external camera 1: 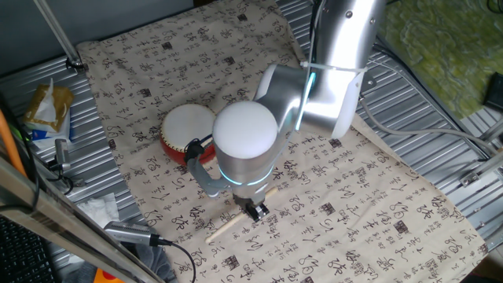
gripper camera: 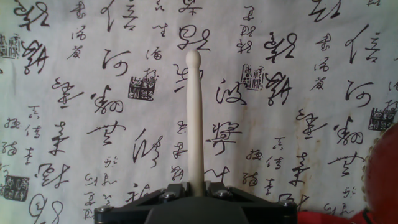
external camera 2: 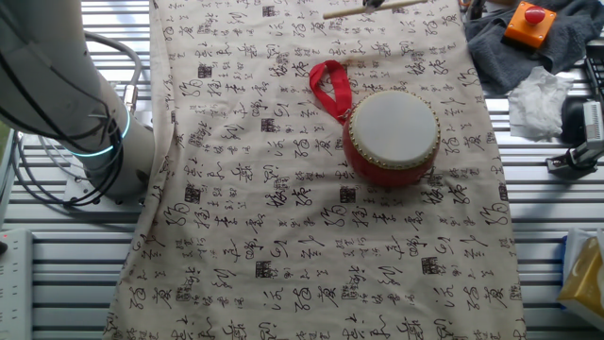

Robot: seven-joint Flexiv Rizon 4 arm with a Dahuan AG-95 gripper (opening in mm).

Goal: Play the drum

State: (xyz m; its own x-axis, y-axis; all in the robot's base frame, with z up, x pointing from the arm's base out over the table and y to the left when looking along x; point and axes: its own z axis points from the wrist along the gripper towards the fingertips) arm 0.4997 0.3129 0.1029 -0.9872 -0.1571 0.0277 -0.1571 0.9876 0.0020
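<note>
Pickup step: pincer (gripper camera: 196,190) clamped on the thin pale wooden stick (gripper camera: 195,118), low over the calligraphy-print cloth (external camera 1: 346,196) on the worktop. Small red round drum with white head (external camera 1: 189,132) sits just beside. Next, I'd say: lift, swing over drumhead, strike.

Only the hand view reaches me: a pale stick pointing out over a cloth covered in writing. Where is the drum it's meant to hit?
Observer: The drum stands on the cloth, white head up, off to one side of the stick.
Operator: Is anything lying on top of it?
Observer: No, its head is bare. A red ribbon loop tied to its side lies flat on the cloth beside it.
</note>
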